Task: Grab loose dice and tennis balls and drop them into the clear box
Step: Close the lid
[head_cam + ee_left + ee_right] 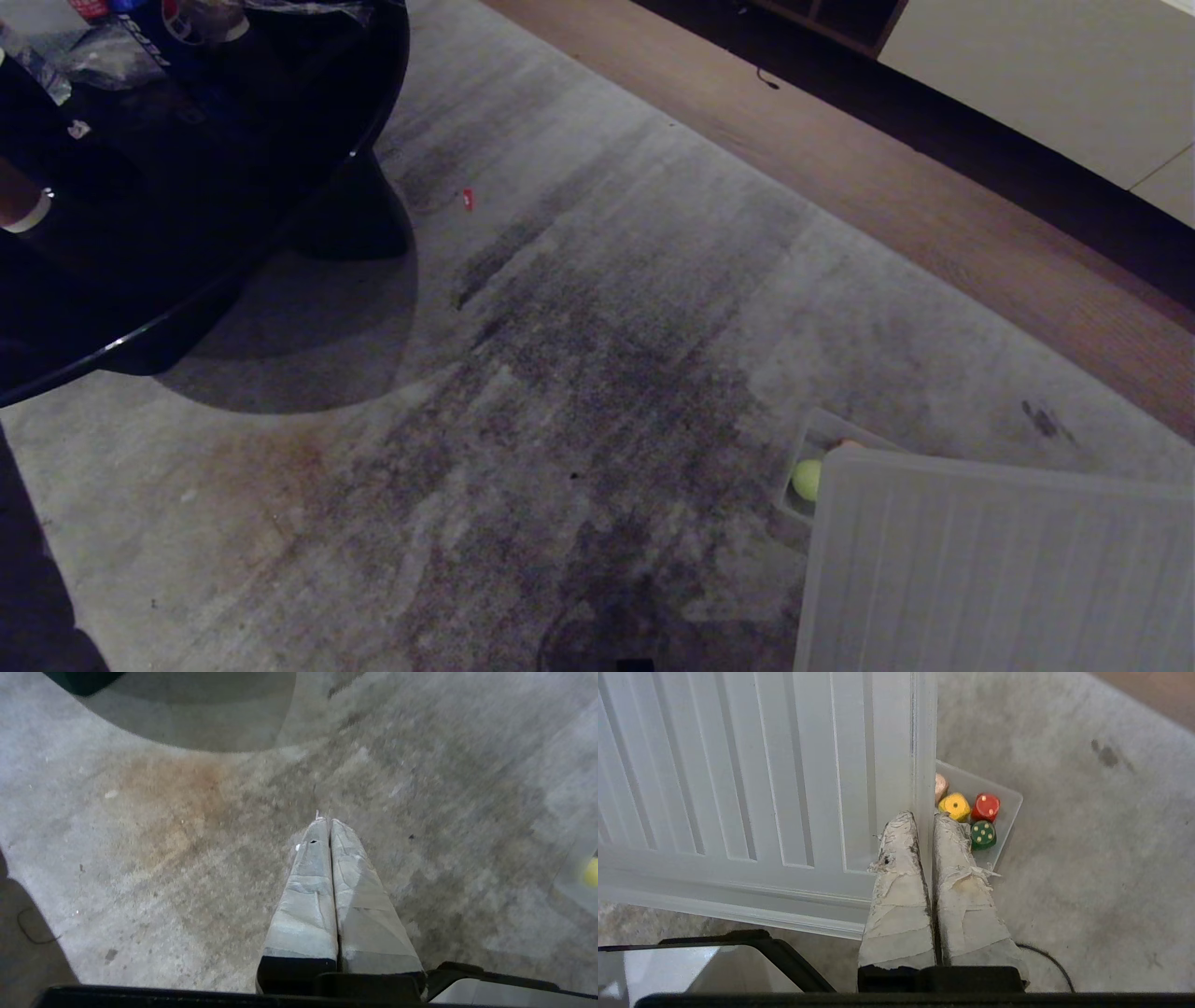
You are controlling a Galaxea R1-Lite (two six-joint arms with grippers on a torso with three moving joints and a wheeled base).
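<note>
Both arms hang idle over the carpet [579, 373] right now. The left pincer [327, 820] has its taped fingers pressed together with nothing between them, and the right pincer [924, 816] is likewise pressed together and empty, poised above the edge of the ribbed lid [761, 779].

That lid lies across most of the clear box [1008, 807], leaving only its ends showing. At one open end the wrist camera picks out the yellow die [955, 806], the red die [986, 806] and the green die [983, 834] huddled together inside, with a pale die [940, 787] half hidden under the lid's edge. At the other end, a tennis ball [806, 479] sits inside the box too.

On handling: the dice look light and soft-cornered, so a pinch across two flat opposite faces should hold without slipping off a rounded edge. The ball's felt gives friction, but it is round and springy, so take it across its widest part or it may squirt out. The lid looks thin, stiff and slick; I'd judge it best gripped at its rim.

No loose die or ball shows on the carpet from here, though the dim far corners are hard to read.
</note>
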